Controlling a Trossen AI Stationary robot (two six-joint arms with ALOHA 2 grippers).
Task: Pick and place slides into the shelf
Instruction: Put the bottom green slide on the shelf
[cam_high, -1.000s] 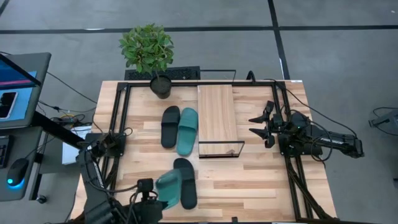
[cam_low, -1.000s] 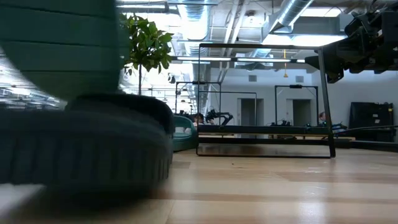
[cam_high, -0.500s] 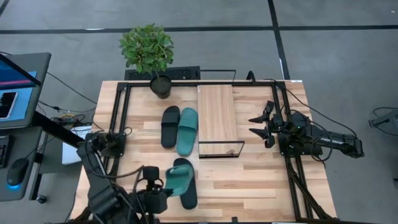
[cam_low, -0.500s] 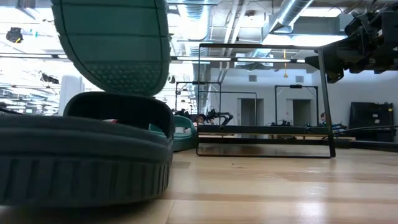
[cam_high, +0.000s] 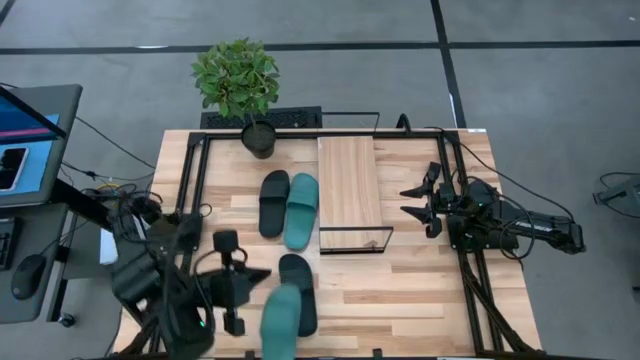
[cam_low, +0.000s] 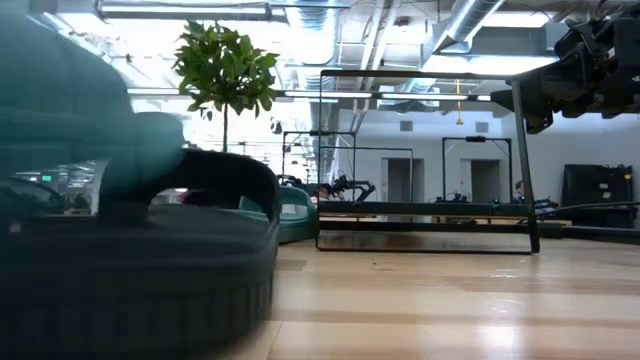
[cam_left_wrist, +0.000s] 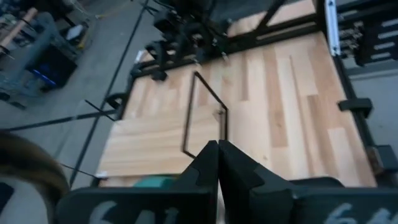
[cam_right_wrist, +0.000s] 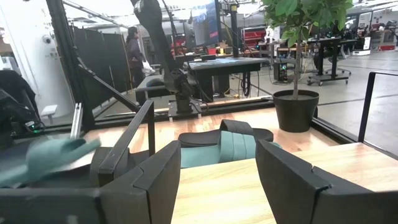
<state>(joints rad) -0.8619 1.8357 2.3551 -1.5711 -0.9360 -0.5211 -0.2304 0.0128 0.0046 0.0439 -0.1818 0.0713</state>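
Note:
A teal slide (cam_high: 283, 320) sits blurred at the table's near edge, beside a black slide (cam_high: 298, 292). My left gripper (cam_high: 252, 280) is shut at its far end, and the slide fills the left of the low view as a teal blur (cam_low: 70, 120). Another black slide (cam_high: 273, 203) and teal slide (cam_high: 301, 210) lie side by side on their soles, left of the shelf (cam_high: 350, 180). My right gripper (cam_high: 418, 200) hovers open to the right of the shelf, touching nothing. My left gripper holds nothing, coming level from the table's left. Its fingers (cam_left_wrist: 208, 163) are closed together, and a gap parts them from the blurred teal slide. Only a patch of teal (cam_left_wrist: 155, 182) shows beside them. I cannot tell whether the slide is clear of the table.
A potted plant (cam_high: 258, 135) stands at the far edge, left of the shelf. Black frame rails (cam_high: 195, 200) run along both sides of the table. Bare wood lies between the shelf and the near edge (cam_high: 400, 300). A person stands far off in the room (cam_right_wrist: 134, 43).
My left gripper has moved from the near edge toward the far edge and turned to point toward the right. The teal slide rose and tipped up over the near black slide, showing its sole, then swung down toward the near edge. My right arm kept still.

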